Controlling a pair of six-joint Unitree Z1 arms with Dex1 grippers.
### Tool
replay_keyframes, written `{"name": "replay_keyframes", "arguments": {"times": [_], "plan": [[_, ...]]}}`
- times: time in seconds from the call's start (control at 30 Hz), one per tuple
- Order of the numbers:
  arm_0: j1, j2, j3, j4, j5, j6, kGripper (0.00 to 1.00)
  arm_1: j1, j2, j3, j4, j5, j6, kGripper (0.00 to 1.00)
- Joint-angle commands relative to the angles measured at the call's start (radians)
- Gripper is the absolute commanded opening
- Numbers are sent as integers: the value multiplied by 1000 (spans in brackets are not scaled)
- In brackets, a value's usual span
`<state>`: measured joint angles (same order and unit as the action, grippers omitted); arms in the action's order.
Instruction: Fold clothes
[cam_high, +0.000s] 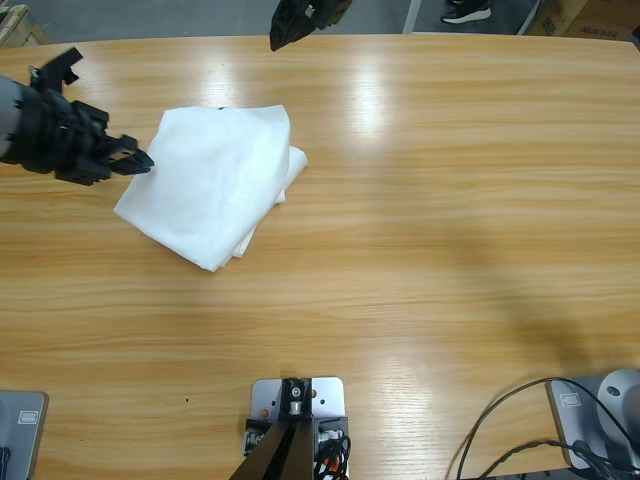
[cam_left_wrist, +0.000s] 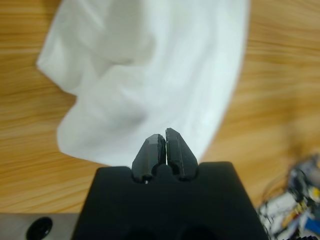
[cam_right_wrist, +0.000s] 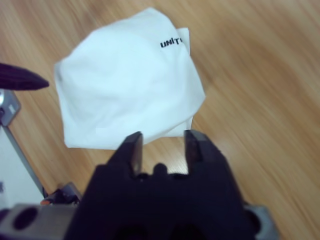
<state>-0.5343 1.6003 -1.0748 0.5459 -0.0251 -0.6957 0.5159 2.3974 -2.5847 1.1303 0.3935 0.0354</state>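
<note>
The clothes are one white garment (cam_high: 215, 180) folded into a rough, rumpled square on the left half of the wooden table (cam_high: 450, 200). My left gripper (cam_high: 143, 160) comes in from the left edge, its tips just beside the garment's left edge. In the left wrist view the left gripper (cam_left_wrist: 165, 136) is shut with nothing between the jaws, and the garment (cam_left_wrist: 150, 75) fills the view ahead. My right gripper (cam_right_wrist: 163, 142) is open beyond the garment (cam_right_wrist: 130, 90), which shows small black lettering (cam_right_wrist: 172, 43) near one corner. From above, the right gripper (cam_high: 280, 40) hangs at the table's far edge.
Black cables (cam_high: 520, 430) lie at the table's near right corner. Beyond the far edge stand a person's shoes (cam_high: 465, 12) and a cardboard box (cam_high: 590, 15). The left arm's dark jaw tip (cam_right_wrist: 20, 77) pokes into the right wrist view.
</note>
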Motion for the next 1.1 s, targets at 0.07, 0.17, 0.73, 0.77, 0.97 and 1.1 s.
{"name": "replay_keyframes", "arguments": {"times": [0.07,0.17,0.73,0.77,0.97,1.1], "plan": [[-38,218,-136,59,140,-106,0,91,250,-138,62,2,-1,0],[-38,237,-180,60,139,-104,0,102,271,-165,60,31,6,0],[-46,352,-79,128,129,-201,0,85,405,-232,65,41,21,0],[-46,366,-70,125,129,-209,0,80,404,-232,65,40,21,0],[47,372,64,-61,63,-204,0,61,369,-230,80,35,19,0],[98,360,83,-73,58,-180,0,47,356,-227,92,36,14,0]]}}
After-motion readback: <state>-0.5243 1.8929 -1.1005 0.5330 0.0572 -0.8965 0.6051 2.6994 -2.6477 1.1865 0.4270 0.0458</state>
